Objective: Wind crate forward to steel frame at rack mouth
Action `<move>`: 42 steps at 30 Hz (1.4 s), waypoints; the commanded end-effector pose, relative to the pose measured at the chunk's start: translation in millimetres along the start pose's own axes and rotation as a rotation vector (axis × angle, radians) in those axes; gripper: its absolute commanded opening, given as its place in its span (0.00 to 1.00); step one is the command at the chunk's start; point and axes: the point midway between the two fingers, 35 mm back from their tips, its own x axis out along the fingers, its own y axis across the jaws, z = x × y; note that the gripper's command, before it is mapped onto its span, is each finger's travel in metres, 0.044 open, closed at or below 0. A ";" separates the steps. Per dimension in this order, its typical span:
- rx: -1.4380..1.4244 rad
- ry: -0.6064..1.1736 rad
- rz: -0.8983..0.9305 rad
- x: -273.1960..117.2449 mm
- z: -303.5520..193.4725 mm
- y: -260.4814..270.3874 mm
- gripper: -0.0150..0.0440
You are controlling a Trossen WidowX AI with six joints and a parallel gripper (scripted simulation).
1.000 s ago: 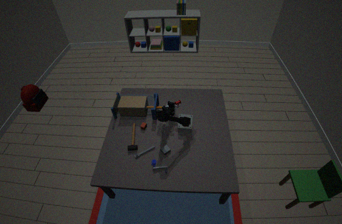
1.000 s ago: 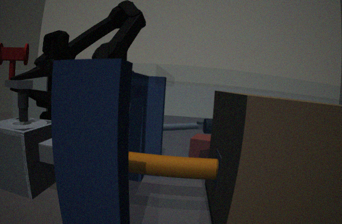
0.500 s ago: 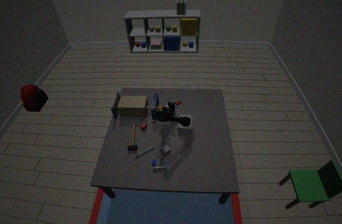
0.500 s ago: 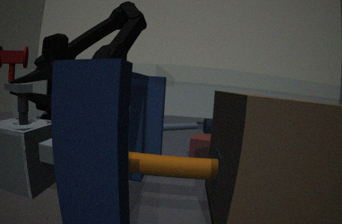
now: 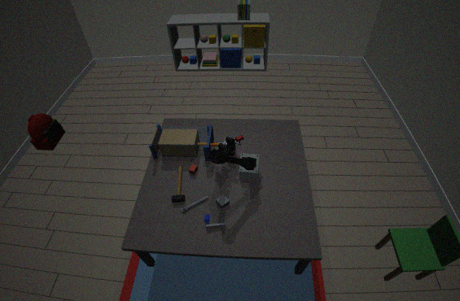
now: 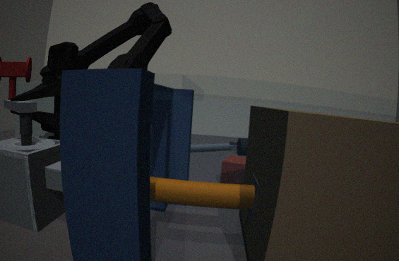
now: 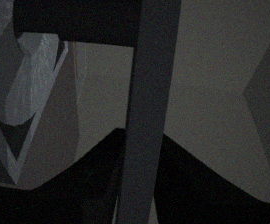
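Far side of the tabletop (image 5: 269, 211), left of the arm (image 5: 237, 160) (image 6: 106, 42): crate (image 5: 179, 138) (image 6: 343, 176) sitting flat, strap (image 5: 202, 144) (image 6: 202, 192) running right to the winch (image 5: 224, 143) (image 6: 11, 180) (image 7: 16, 175). Front standing apart from the blue frame (image 5: 209, 142) (image 6: 103, 159); winding remaining.

Hand (image 5: 234, 142) (image 6: 13, 106) (image 7: 136, 139) closing firmly on the handle (image 5: 239, 138) (image 6: 29, 106) (image 7: 148, 125), fingers pinching its flat grey bar. Red knob standing up at the outer end; shaft reaching down to the hole. Seating depth not showing clearly.

Handle looking rigid and fairly light, probably metal, hardly fragile. Smooth flats may be slipping or twisting in the pads under load. Present hold suiting insertion; for cranking, the knob is likely offering better leverage, once the key is seated square.

Crate looking stiff, boxy, perhaps weighty; strap pulling low on its front, which should be helping it slide flat. Slow, even turns wanted; jerking may be tipping it. Red block (image 5: 193, 168) (image 6: 234, 169) lying nearer, outside the crate's path.
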 end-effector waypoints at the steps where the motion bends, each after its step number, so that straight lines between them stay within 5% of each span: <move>1: 0.002 0.001 -0.006 0.6 -0.2 0.6 0.25; 32: 0.001 -0.004 -0.005 0.9 -0.4 10.7 0.25; 42: -0.001 -0.004 0.001 0.3 -0.2 10.6 0.66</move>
